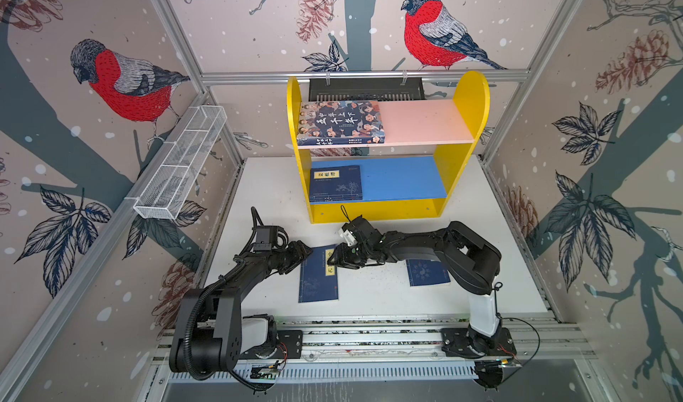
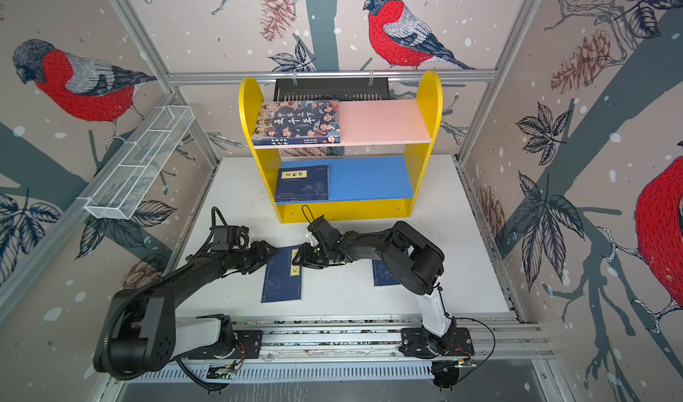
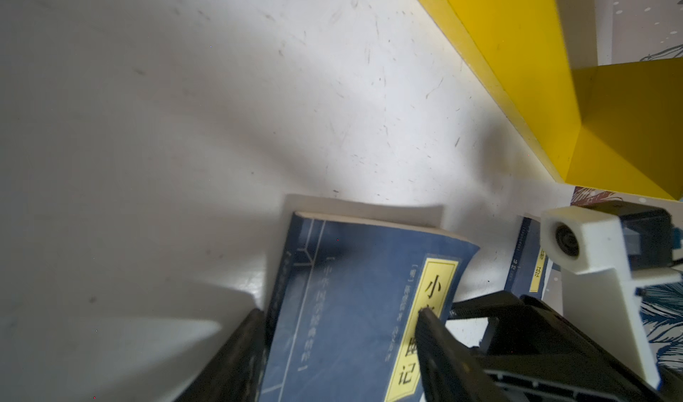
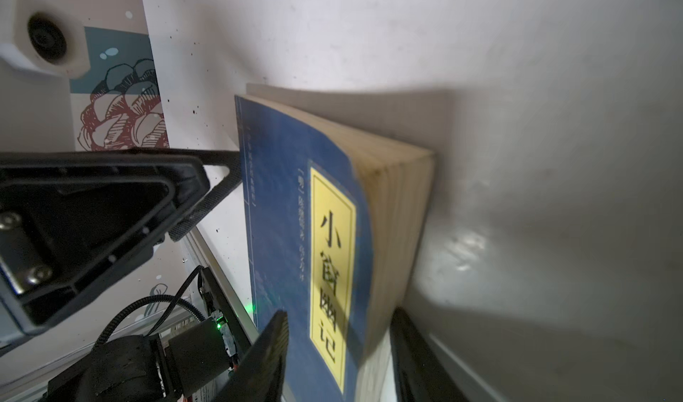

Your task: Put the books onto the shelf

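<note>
The middle book point(image 1: 318, 282) point(image 2: 281, 282) is lying on the white bench point(image 1: 369, 304), in front of the shelf point(image 1: 471, 97), and both grippers are working at its far end. The left gripper point(image 1: 308, 251) point(image 3: 338, 313) is reaching in from the left with its jaws spread apart, grasping nothing. In the left wrist view one finger point(image 3: 240, 344) is sitting just beside the spine and the other finger point(image 3: 436, 344) is lying over the yellow label point(image 3: 432, 300). I cannot tell whether that finger is pressing on the cover. In the right wrist view a left finger point(image 4: 221, 182) is touching the spine edge.

The right gripper point(image 1: 332, 256) point(image 4: 338, 313) is reaching across from the right and straddling the book's open page side, one finger point(image 4: 275, 344) over the cover and one finger point(image 4: 406, 344) against the pages. I cannot tell whether it is clenching the book. On that side the middle book point(image 4: 288, 197) is tilting up off the bench, showing its pages and casting a shadow beneath.

The right book point(image 1: 427, 272) is lying flat on the bench under the right arm, partly hidden. The big book point(image 1: 340, 121) is lying flat on the left of the pink board point(image 1: 425, 121). The shelved book point(image 1: 336, 182), navy with a yellow label, is lying flat on the left of the blue board point(image 1: 403, 176).
</note>
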